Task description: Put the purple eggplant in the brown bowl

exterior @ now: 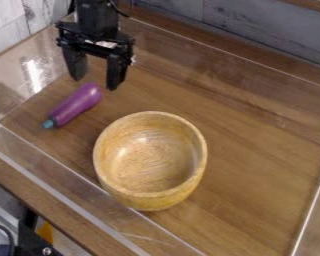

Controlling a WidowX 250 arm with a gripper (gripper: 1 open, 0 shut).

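Observation:
The purple eggplant (75, 104) lies on the wooden table at the left, its blue-green stem cap pointing toward the near left. To its right stands the brown bowl (151, 158), upright, with nothing inside. My gripper (96, 74) hangs just above and behind the eggplant, open, its two dark fingers (77, 66) spread apart with nothing between them.
A clear plastic wall (69, 200) runs around the table (256, 120), close to the eggplant on the left and front. A clear plastic corner piece of the wall sits at the back left behind the gripper.

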